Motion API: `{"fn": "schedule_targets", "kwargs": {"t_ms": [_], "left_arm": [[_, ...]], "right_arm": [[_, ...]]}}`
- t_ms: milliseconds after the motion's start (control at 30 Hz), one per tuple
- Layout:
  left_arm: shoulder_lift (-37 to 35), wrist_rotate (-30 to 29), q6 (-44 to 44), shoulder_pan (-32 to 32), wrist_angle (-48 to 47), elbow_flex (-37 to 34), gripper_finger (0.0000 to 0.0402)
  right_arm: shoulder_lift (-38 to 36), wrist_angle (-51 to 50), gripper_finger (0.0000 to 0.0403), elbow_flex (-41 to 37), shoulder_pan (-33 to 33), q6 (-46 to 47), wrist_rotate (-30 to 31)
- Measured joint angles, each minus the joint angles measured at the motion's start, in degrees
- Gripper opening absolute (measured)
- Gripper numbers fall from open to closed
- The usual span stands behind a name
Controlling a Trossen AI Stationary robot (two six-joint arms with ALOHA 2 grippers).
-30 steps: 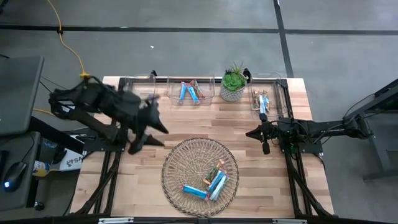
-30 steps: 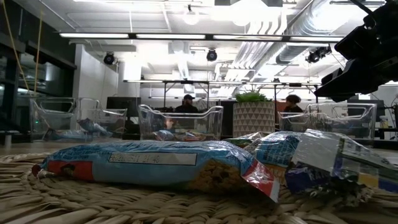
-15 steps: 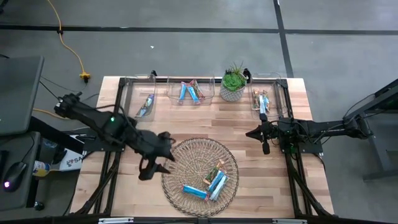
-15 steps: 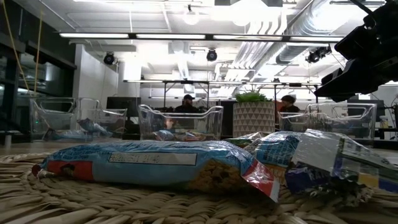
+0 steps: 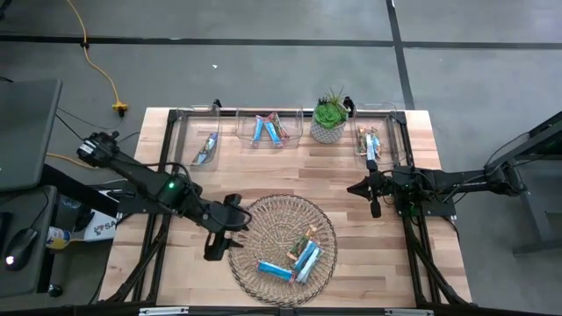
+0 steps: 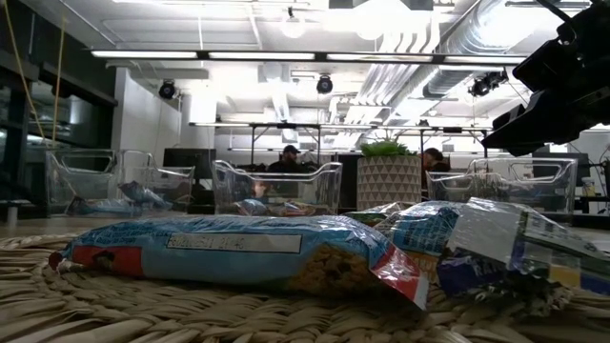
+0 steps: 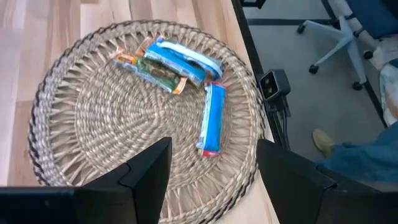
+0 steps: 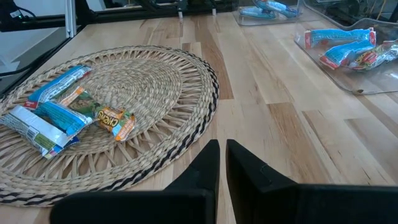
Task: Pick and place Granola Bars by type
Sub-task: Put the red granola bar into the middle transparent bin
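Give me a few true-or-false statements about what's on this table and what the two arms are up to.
1. The left gripper hovers open at the woven basket's edge. True.
2. The basket is empty. False: several granola bars lie in it.
3. The right gripper is shut and holds nothing. True.
4. The potted plant stands inside the basket. False: it stands at the table's far edge, between clear bins.
5. Every clear bin is empty. False: some already hold bars.
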Motion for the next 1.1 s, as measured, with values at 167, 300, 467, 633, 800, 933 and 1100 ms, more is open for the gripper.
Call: {"fn": "schedule_targets", "kwargs": {"t_ms": [167, 300, 467, 633, 800, 933, 1100], "left_arm": [[0.6, 0.1, 0.2, 0.0, 2.8, -2.5, 0.0231], [1.8, -0.1, 1.1, 0.1, 2.3, -4.2, 0.0231], [3.9, 0.1, 7.0, 0.1, 1.4, -6.9, 0.0231], [8.1, 1.2, 8.2, 0.1, 4.2, -8.1, 0.0231], [13.2, 1.5, 13.3, -0.3, 12.2, -8.0, 0.0231], [16.6, 3.1, 16.5, -0.4, 17.1, -8.0, 0.0231], [19.5, 3.5, 16.8, -0.8, 21.1, -8.0, 0.0231]], "right_arm": [[0.0, 0.0, 0.0012, 0.0, 0.0, 0.0, 0.0], [0.0, 0.0, 0.0012, 0.0, 0.0, 0.0, 0.0], [0.3, 0.3, 0.0012, 0.0, 0.0, 0.0, 0.0], [0.7, 0.1, 0.0012, 0.0, 0.0, 0.0, 0.0], [0.9, 0.2, 0.0012, 0.0, 0.0, 0.0, 0.0], [1.1, 0.3, 0.0012, 0.0, 0.0, 0.0, 0.0], [1.6, 0.4, 0.0012, 0.0, 0.0, 0.0, 0.0]]}}
